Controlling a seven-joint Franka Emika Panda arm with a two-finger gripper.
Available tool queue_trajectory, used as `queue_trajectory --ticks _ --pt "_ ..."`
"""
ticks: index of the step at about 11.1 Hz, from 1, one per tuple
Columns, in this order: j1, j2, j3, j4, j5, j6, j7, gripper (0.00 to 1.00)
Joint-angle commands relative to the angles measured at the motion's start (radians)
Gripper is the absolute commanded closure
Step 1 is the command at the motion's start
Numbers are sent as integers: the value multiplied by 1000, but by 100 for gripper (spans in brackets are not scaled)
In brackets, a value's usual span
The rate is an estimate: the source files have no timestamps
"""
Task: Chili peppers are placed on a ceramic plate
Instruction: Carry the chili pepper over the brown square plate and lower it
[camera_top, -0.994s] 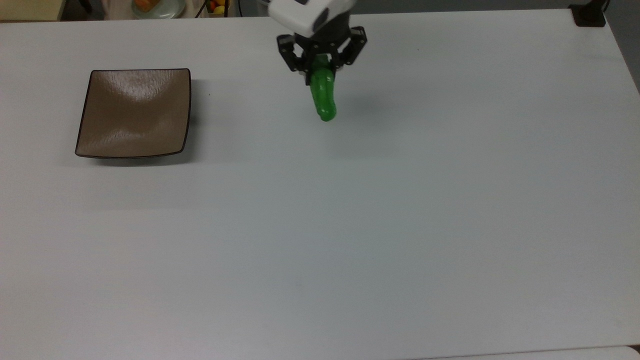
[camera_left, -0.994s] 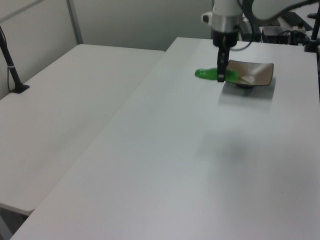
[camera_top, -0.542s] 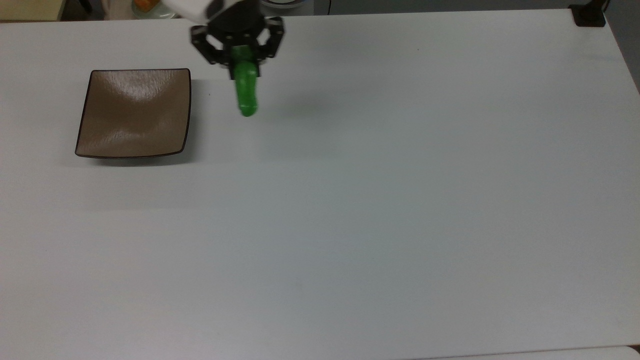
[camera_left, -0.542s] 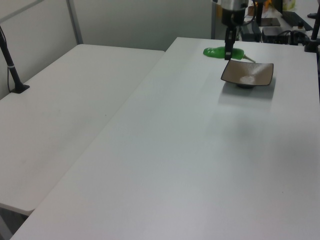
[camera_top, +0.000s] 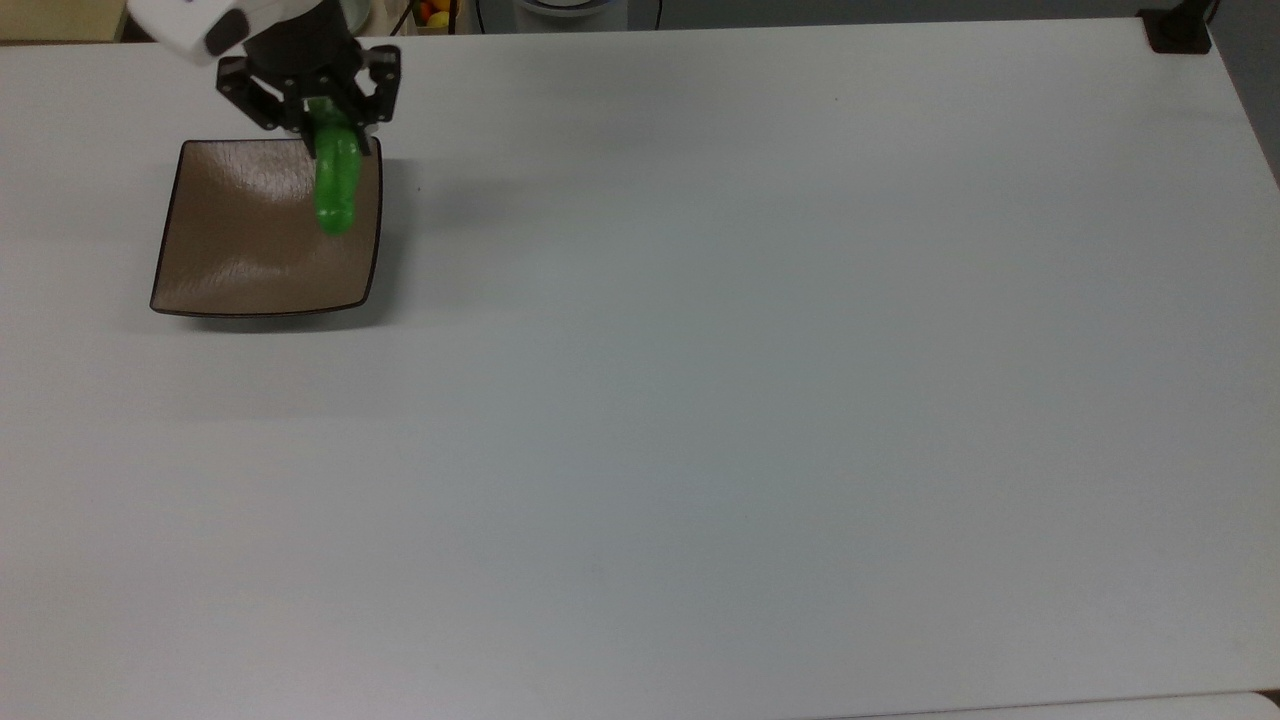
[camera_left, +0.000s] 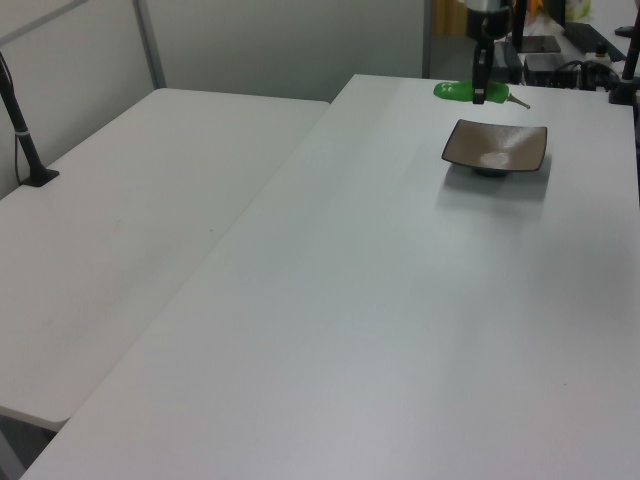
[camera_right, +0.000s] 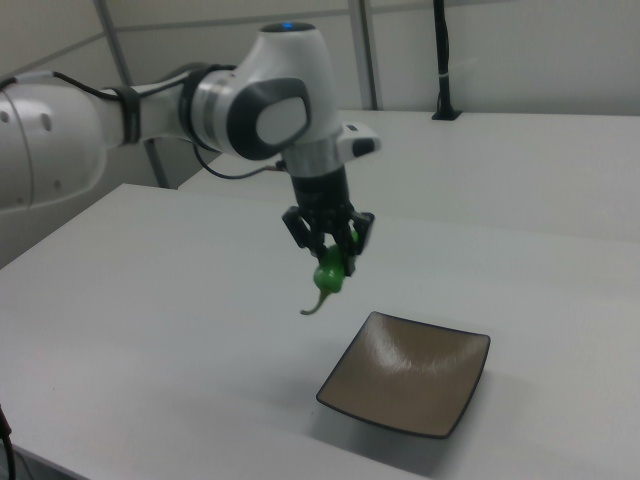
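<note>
My gripper is shut on the chili pepper, a glossy bright green pepper held near its stem end and lifted off the table. In the top view the pepper's free end lies over the upper right part of the ceramic plate, a square tan-brown dish with a dark rim. In the right view the gripper holds the pepper in the air, above and left of the plate, with the thin curved stem hanging below. In the left view the gripper and pepper show beyond the plate.
The white table stretches wide to the top view's right and front. A black mount sits at its far right corner. In the left view a second white table adjoins on the left, with a black post.
The gripper has carried the pepper toward the top view's left, from the middle of the table's far side to over the plate's right part. The plate has not moved.
</note>
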Motion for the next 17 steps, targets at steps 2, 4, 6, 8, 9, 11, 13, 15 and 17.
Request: queue_trajectory --ticks 2,4,6,8,9,11,13,15,17 --pt "-55 89 -16 -15 14 111 -29 94" --pt "-55 116 -44 -33 14 163 -29 94" --pt "-60 129 -49 -71 5 207 -29 94" --pt "-72 142 -53 -82 3 212 -30 94" --pt "-72 152 -56 -89 3 215 -29 94" --pt "-72 161 -58 -105 2 221 -30 94" --pt "-80 164 -58 -115 0 223 -30 93" --pt "-80 166 -58 -157 -1 296 -29 93" --pt "-81 167 -58 -167 -1 313 -29 91"
